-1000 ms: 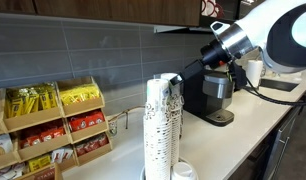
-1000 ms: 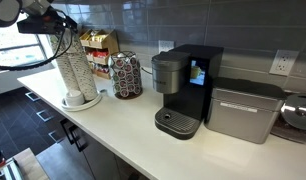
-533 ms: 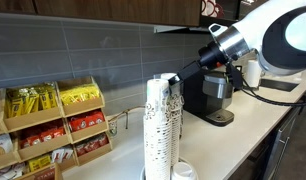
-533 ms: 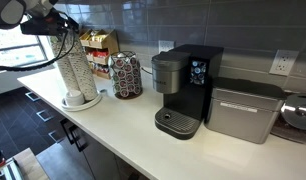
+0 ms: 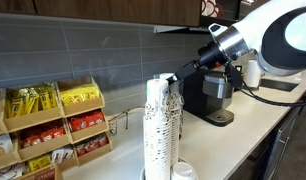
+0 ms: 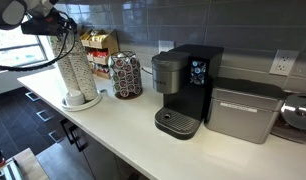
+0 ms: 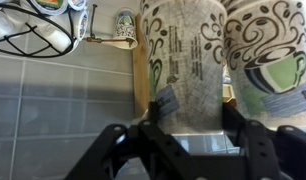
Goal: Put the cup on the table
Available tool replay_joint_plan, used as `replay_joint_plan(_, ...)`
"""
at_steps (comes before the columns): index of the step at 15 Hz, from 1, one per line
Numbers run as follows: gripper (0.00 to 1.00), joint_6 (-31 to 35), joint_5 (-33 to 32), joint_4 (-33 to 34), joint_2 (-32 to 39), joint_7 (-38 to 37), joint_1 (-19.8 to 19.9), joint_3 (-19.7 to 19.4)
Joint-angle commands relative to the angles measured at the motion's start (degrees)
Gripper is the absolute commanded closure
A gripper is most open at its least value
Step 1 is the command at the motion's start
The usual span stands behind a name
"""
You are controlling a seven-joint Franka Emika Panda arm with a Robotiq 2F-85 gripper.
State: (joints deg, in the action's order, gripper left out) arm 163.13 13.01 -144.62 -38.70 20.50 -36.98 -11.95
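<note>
— Which step is judged to be in hand?

— The grasp. In an exterior view the claw (image 5: 173, 79) is seen at the top of a column of stacked cups (image 5: 162, 135), level with the cup (image 5: 163, 90) that crowns it. The cup is therefore not yet on the table (image 5: 248, 125). It is carried by the column, well above the surface. A coffee machine (image 5: 209, 97) stands farther along by the back edge.

— What is added by an exterior view of the whole table?

— The cup columns (image 6: 77, 70) are found near one end of the table (image 6: 113, 130), close to its front edge, beside a wire pod holder (image 6: 125, 75). The claw (image 6: 65, 30) is met at their top, but it is masked by cable there, so nothing can be told of its jaws from that view.

— Is the grip settled by the wrist view?

— It is. The cup (image 7: 188, 55) is seen between the two fingers (image 7: 165, 102), which are pressed against its sides. The claw (image 7: 198, 105) is taken as clamped on the cup. A second column (image 7: 268, 60) stands just beside it.

— What is called for next?

— A straight lift is judged necessary, so that one cup is drawn off the nest without the column being tipped or a second cup being dragged up. The cup would then be carried to a bare stretch near the front edge and set down upright before release.
</note>
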Motion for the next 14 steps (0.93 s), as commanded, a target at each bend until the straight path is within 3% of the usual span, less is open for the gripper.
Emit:
replay_joint_plan(1,0.54,1.7,1.1,-0.6,-0.3,1.6,-1.5,-1.0)
replay_joint_plan(7,0.61,0.3,-0.5,1.8,-1.1,0.5,0.0,0.8)
replay_joint_plan(14,0.62,-1.5,-3.0,6.7,-2.2,0.0,2.8,4.2)
